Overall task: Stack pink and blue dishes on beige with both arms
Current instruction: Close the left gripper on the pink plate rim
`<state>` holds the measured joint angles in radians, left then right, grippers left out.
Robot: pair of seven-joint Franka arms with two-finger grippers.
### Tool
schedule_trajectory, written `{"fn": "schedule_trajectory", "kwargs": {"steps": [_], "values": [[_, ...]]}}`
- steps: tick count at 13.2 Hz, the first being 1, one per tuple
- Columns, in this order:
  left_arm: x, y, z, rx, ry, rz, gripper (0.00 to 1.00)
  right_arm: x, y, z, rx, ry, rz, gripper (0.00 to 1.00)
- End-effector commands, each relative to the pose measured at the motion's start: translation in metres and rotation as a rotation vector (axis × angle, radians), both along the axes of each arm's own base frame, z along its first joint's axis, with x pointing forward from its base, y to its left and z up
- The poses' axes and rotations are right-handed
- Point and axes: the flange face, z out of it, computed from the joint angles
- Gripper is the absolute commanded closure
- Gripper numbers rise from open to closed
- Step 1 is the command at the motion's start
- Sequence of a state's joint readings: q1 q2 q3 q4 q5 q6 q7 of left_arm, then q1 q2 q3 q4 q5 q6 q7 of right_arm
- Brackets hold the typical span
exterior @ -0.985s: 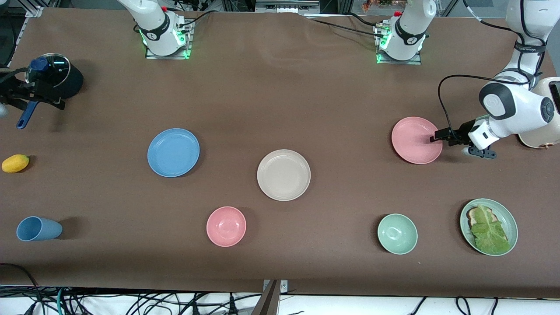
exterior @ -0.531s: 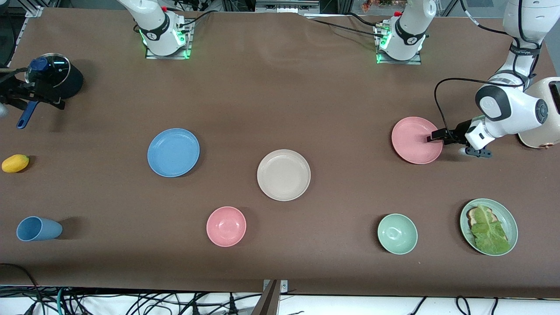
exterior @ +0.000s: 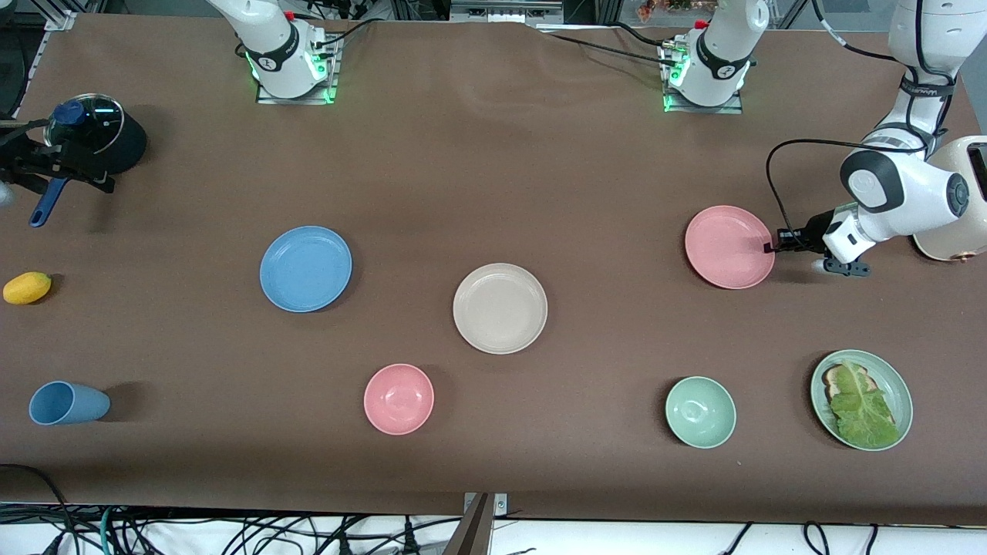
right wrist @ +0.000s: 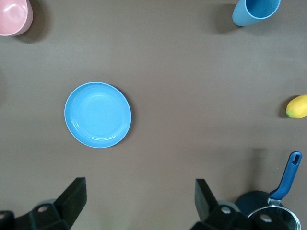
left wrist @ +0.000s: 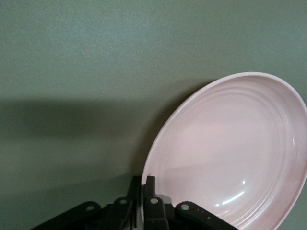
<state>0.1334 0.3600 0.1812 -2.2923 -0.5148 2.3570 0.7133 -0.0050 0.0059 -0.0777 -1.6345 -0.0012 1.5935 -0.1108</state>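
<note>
The pink plate (exterior: 729, 247) lies toward the left arm's end of the table. My left gripper (exterior: 768, 247) is shut on its rim at the side toward that end. In the left wrist view the left gripper (left wrist: 144, 181) pinches the pink plate's (left wrist: 230, 153) edge between its two fingers. The beige plate (exterior: 500, 307) sits bare mid-table. Nearer the right arm's end lies the blue plate (exterior: 305, 268), also in the right wrist view as the blue plate (right wrist: 98, 114). My right gripper (exterior: 58, 162) waits open high over bare table beside the pot, its fingers wide apart around the gripper's middle (right wrist: 139, 196).
A pink bowl (exterior: 399, 398), a pale green bowl (exterior: 700, 412) and a green dish with lettuce on toast (exterior: 861, 399) stand nearer the front camera. A blue cup (exterior: 65, 402), a mango (exterior: 27, 287) and a lidded pot (exterior: 96, 139) are at the right arm's end.
The left gripper came down at the pink plate's rim and shut on it. The plate shifted slightly toward the table's middle. The right arm stayed still.
</note>
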Motion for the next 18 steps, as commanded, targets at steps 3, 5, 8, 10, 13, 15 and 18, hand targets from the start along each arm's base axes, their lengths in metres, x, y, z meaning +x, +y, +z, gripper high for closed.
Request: {"fn": "schedule_trajectory", "kwargs": {"steps": [3,5,8,10,13,15,18], "values": [[0.003,-0.001,0.01,-0.024,-0.025,0.0,1.0,0.0,0.0,0.005,0.006,0.005,-0.002,0.0],[0.016,-0.003,0.031,-0.049,-0.036,-0.003,1.0,0.001,0.001,0.005,0.006,0.005,-0.001,0.0],[0.042,-0.007,0.071,-0.109,-0.012,-0.015,1.0,0.0,0.003,0.006,0.006,0.003,0.001,0.0],[0.06,-0.004,0.1,-0.106,-0.001,-0.046,1.0,0.0,0.003,0.006,0.006,0.003,0.001,0.0],[0.088,-0.013,0.148,-0.083,0.062,-0.049,1.0,0.0,0.003,0.006,0.006,0.003,0.001,0.0],[0.101,-0.028,0.17,-0.059,0.068,-0.048,1.0,0.0,0.003,0.006,0.006,0.003,0.002,0.0],[0.118,-0.063,0.178,-0.04,0.068,-0.058,1.0,0.0,0.003,0.006,0.006,0.003,0.002,0.0]]}}
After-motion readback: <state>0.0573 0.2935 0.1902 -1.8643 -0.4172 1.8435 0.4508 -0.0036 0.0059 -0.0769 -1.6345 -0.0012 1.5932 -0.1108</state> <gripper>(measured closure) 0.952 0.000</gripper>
